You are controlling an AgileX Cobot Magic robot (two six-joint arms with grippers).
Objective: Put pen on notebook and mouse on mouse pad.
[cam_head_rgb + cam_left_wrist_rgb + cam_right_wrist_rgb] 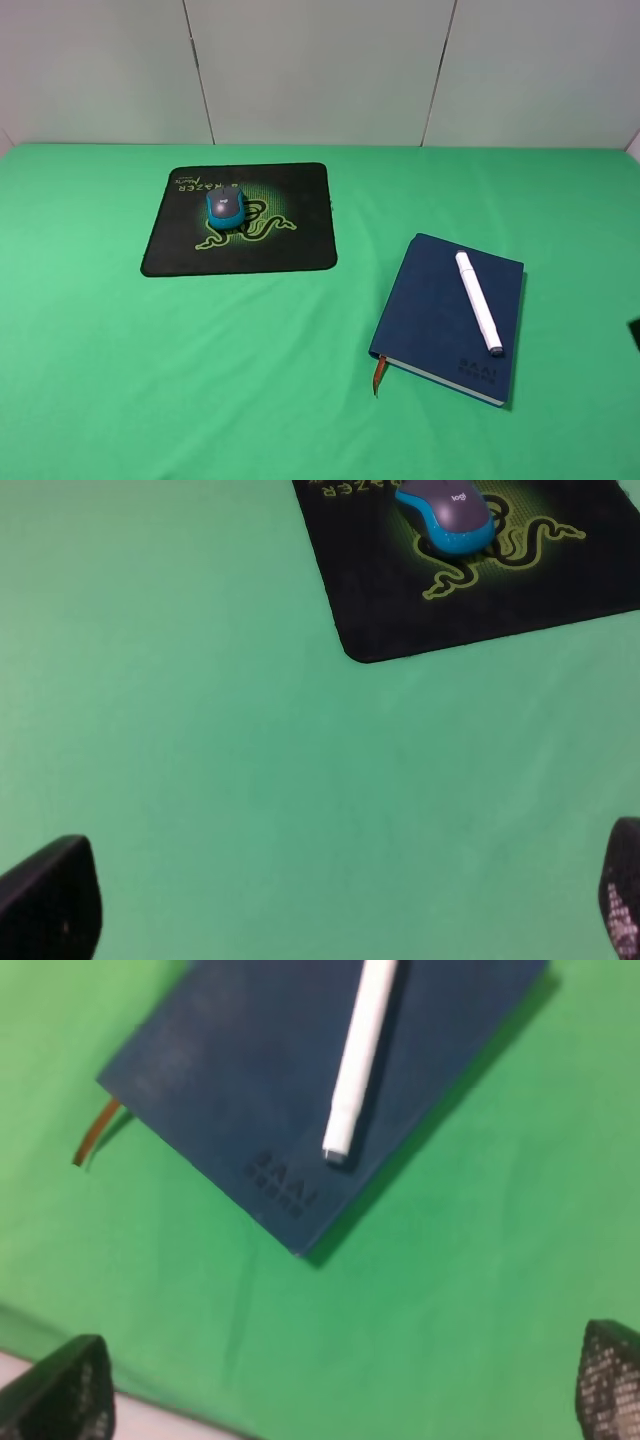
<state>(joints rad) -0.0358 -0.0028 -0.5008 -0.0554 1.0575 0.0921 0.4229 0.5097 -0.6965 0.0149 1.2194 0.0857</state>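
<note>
Green cloth [250,380] covered the whole table, smooth except for a few faint creases, and pale wall panels [320,70] stood behind it. On the left half lay the black mouse pad [300,245], its green lettering at the far left corner, and the mouse [225,207] sat on it over the green snake logo, well inside the pad's edges. On the right half lay the navy notebook [430,300], turned at a slant, with its orange ribbon [379,374] hanging out past the near left corner onto the cloth. The white pen [478,301] rested diagonally across the cover, its near end just beside the embossed lettering.

Nothing lay between the two groups; pad and notebook were well apart. The left gripper [320,905] hung over bare cloth short of the pad, fingers spread wide and holding nothing. The right gripper [340,1385] hovered near the notebook's lettered corner, likewise spread apart and unladen.
</note>
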